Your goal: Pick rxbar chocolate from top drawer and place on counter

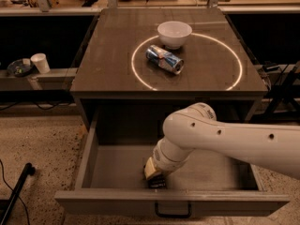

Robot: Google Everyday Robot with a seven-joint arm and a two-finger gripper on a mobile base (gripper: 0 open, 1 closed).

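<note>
Open top drawer (93, 163) holds the gripper (156, 176), low by the front wall; jaw state cannot be told. Dark rxbar chocolate (158, 183) lies at the jaws on the drawer floor. Behind the jaws, the counter (108, 64) carries a white bowl (174, 33) with a can (164, 59) just beside it.

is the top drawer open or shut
Open: the drawer is pulled out from under the counter, floor showing, and the gripper reaches down inside near its front wall.

White arm (225, 135) bent at elbow, reaching down, gripper (156, 180) low at view's centre, pointing downward
</note>
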